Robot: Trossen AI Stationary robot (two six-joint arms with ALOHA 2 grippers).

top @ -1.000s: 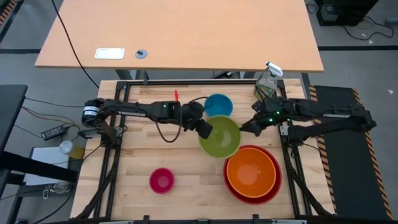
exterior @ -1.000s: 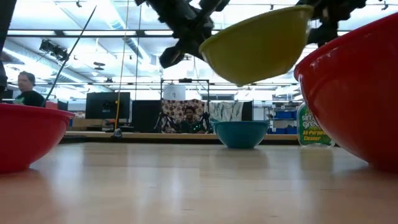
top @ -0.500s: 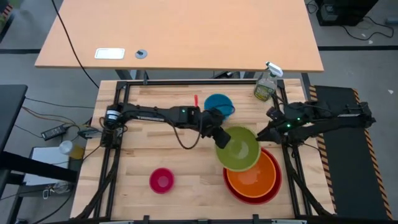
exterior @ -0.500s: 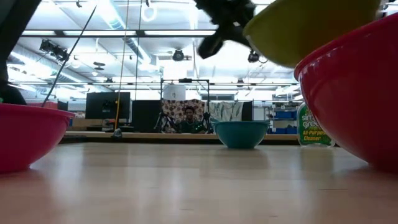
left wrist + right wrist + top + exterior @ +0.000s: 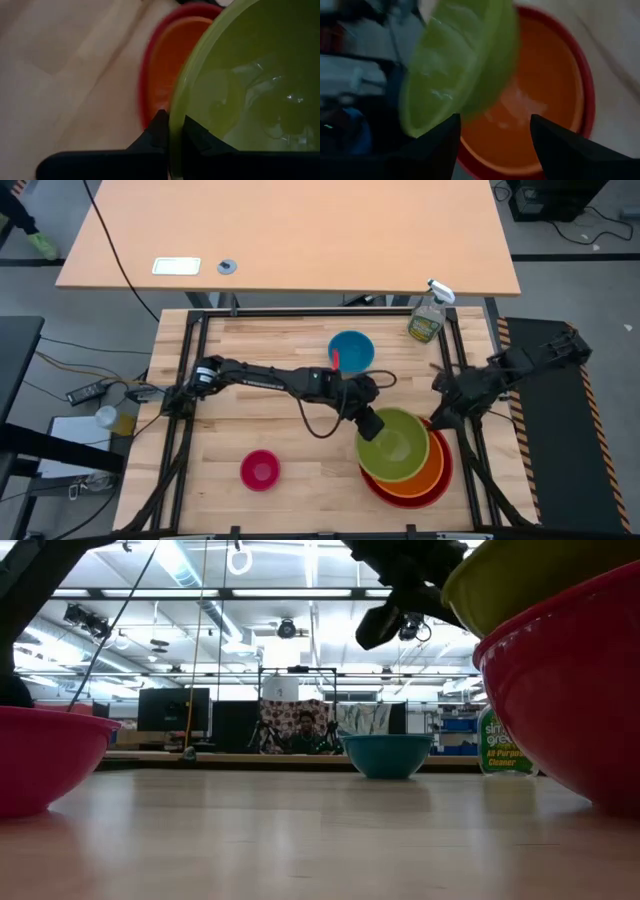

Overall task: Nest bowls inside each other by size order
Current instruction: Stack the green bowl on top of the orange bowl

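Note:
The green bowl (image 5: 395, 445) is tilted over the orange bowl (image 5: 420, 478), which sits nested in the red bowl (image 5: 385, 488) at the near right. My left gripper (image 5: 368, 423) is shut on the green bowl's rim. My right gripper (image 5: 495, 145) is open and empty, just right of the stack (image 5: 440, 415). The blue bowl (image 5: 350, 350) stands on its base at the far middle. The pink bowl (image 5: 260, 470) stands at the near left. In the low view the green bowl (image 5: 520, 580) shows above the red bowl's rim (image 5: 560, 680). My left gripper holds the green bowl by its rim (image 5: 175, 125) on the side toward the table's left, one finger (image 5: 197, 136) inside and one (image 5: 158, 131) outside. The fingers come slanting down from the left. The bowl is tilted over the orange bowl; whether it touches it I cannot tell.
A clear spray bottle (image 5: 428, 318) stands at the far right corner of the table. The black frame rails (image 5: 190, 410) run along both table sides. Bare wood lies between the pink bowl and the stack.
My left gripper has carried the green bowl toward the table's right and near edges and down, from beside the blue bowl to over the orange bowl in the red one. My right gripper has drawn back toward the right edge.

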